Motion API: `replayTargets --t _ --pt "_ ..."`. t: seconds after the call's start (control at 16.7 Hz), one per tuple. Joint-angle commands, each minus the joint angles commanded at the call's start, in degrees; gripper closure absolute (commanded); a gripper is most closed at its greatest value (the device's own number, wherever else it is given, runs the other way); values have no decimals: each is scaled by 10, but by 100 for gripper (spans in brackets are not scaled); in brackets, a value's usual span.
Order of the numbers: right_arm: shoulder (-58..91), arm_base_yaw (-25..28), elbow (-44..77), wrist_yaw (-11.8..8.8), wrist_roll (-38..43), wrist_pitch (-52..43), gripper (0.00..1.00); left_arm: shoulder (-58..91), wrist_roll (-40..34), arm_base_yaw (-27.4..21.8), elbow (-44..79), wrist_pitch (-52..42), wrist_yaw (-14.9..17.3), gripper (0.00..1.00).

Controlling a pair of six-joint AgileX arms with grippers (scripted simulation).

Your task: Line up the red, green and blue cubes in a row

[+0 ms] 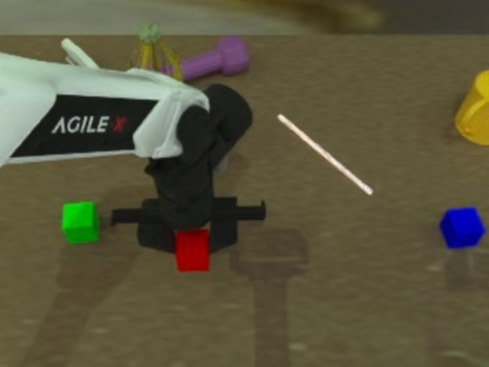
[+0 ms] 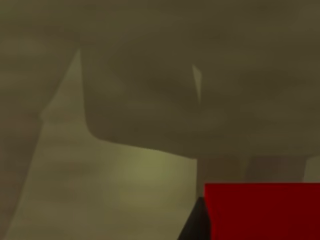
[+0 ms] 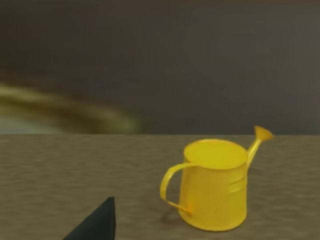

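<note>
The left hand (image 1: 192, 229) sits near the worktop's (image 1: 344, 306) centre-left, clenched on the red cube (image 1: 192, 250), which shows at the hand's 6 o'clock edge in the top view and fills a corner of the left wrist view. The green cube (image 1: 79, 222) lies just off at 9 o'clock, the blue cube (image 1: 461, 227) far out at 3 o'clock, so the row's long axis would probably run 9-to-3, with this arm nearer red and green. All three are plain matte blocks on a mottled brown surface. The right hand is out of the top view; its state I cannot tell. Its wrist camera faces a glossy yellow watering can (image 3: 215, 187).

"AGILE X" (white lettering) on left arm (image 1: 84, 115)
</note>
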Motion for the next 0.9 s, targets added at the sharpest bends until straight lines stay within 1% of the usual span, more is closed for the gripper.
replayTargets --t 0.12,0.9 --pt "0 0 0 0 0 0 0 0 0 0 0 0 0 100" --pt "0 0 0 0 0 0 0 0 0 0 0 0 0 2"
